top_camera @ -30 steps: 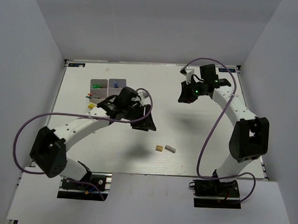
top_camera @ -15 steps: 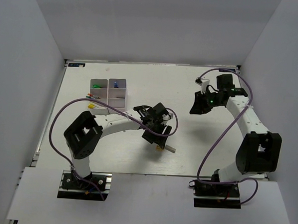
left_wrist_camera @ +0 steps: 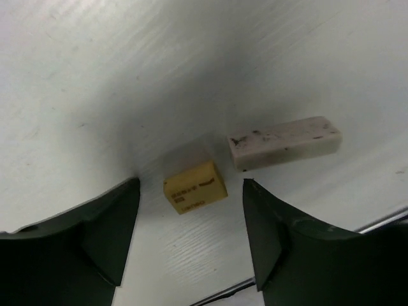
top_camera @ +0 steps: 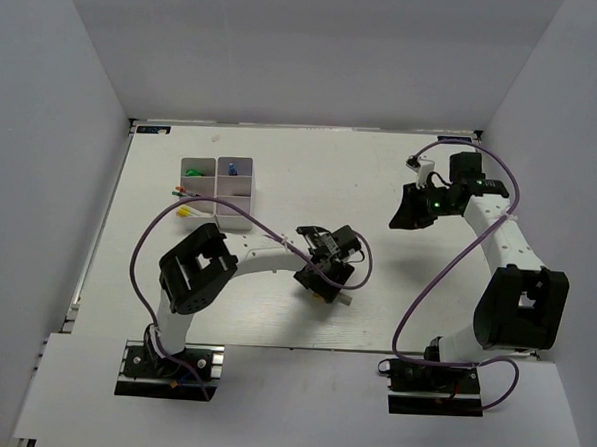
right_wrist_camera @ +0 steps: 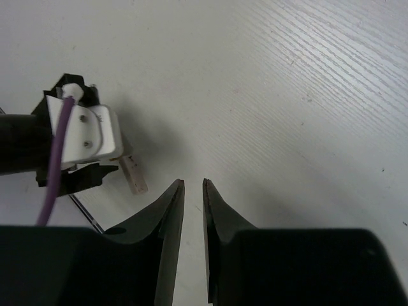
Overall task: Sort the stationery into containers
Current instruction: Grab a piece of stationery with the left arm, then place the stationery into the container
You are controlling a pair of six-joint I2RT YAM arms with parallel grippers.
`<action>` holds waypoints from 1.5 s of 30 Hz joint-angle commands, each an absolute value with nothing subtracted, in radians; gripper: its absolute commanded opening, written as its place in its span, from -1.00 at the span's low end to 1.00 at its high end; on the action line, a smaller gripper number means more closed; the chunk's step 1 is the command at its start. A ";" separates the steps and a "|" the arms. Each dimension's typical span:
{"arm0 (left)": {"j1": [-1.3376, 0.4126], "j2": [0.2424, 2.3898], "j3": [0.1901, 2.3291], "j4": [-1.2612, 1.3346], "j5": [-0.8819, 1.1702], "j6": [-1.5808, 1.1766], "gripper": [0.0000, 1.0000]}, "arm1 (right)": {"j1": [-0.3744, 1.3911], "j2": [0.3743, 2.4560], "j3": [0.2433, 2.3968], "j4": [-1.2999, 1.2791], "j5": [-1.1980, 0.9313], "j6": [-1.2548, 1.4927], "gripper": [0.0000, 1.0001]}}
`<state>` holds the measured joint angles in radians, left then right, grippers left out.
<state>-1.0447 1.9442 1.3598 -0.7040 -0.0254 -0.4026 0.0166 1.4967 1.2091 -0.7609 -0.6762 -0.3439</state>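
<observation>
Field notes, left-arm pick. The tan eraser (left_wrist_camera: 195,187) is being straddled by the left gripper (top_camera: 322,281), with the jaws spread wide and nothing being gripped yet. The block is lying flat on the table (top_camera: 424,320), well apart from the divided tray (top_camera: 234,212), off its near-right corner. A whitish eraser block (left_wrist_camera: 284,143) is lying just beside the tan one, on the side farther from the tray. A narrow gap between them is being seen.

Judged step: closing on the tan eraser. The block is sitting slightly skewed between the fingers, so the wrist is probably best being turned until the pads are squared to its faces. The outer finger should be kept off the whitish block during descent.

The right gripper (right_wrist_camera: 191,185) is being held nearly pinched together, empty, far to the right of the tray.

Against one second ago, the left gripper is being found moved down to the erasers. The right arm is being drawn farther from the tray. Both erasers appear unmoved.
</observation>
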 commanded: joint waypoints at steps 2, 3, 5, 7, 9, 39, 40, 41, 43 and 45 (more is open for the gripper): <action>-1.075 1.954 1.382 -0.735 -0.078 -0.454 0.43 | -0.018 1.460 1.195 -0.772 -0.716 -0.347 -0.51; -1.075 1.963 1.382 -0.735 -0.087 -0.454 0.39 | -0.020 1.465 1.187 -0.770 -0.721 -0.347 -0.51; -1.085 1.974 1.382 -0.755 -0.115 -0.486 0.26 | -0.025 1.457 1.180 -0.773 -0.722 -0.348 -0.51; -1.094 1.974 1.382 -0.755 -0.124 -0.497 0.11 | -0.028 1.456 1.170 -0.767 -0.729 -0.345 -0.51; -1.094 1.974 1.382 -0.755 -0.133 -0.508 -0.05 | -0.029 1.456 1.161 -0.767 -0.736 -0.345 -0.51; -0.569 1.618 1.356 -0.850 -0.423 -0.758 -0.75 | -0.023 1.413 1.048 -0.769 -0.790 -0.439 -0.37; -0.558 1.627 1.373 -0.850 -0.423 -0.758 -0.75 | -0.021 1.411 1.046 -0.770 -0.792 -0.443 -0.37; -0.548 1.628 1.382 -0.850 -0.423 -0.749 -0.75 | -0.021 1.408 1.043 -0.772 -0.790 -0.443 -0.37; -0.517 1.638 1.396 -0.850 -0.423 -0.739 -0.75 | -0.021 1.407 1.039 -0.773 -0.790 -0.449 -0.37; -0.499 1.638 1.407 -0.841 -0.423 -0.713 -0.75 | -0.021 1.404 1.028 -0.775 -0.788 -0.453 -0.37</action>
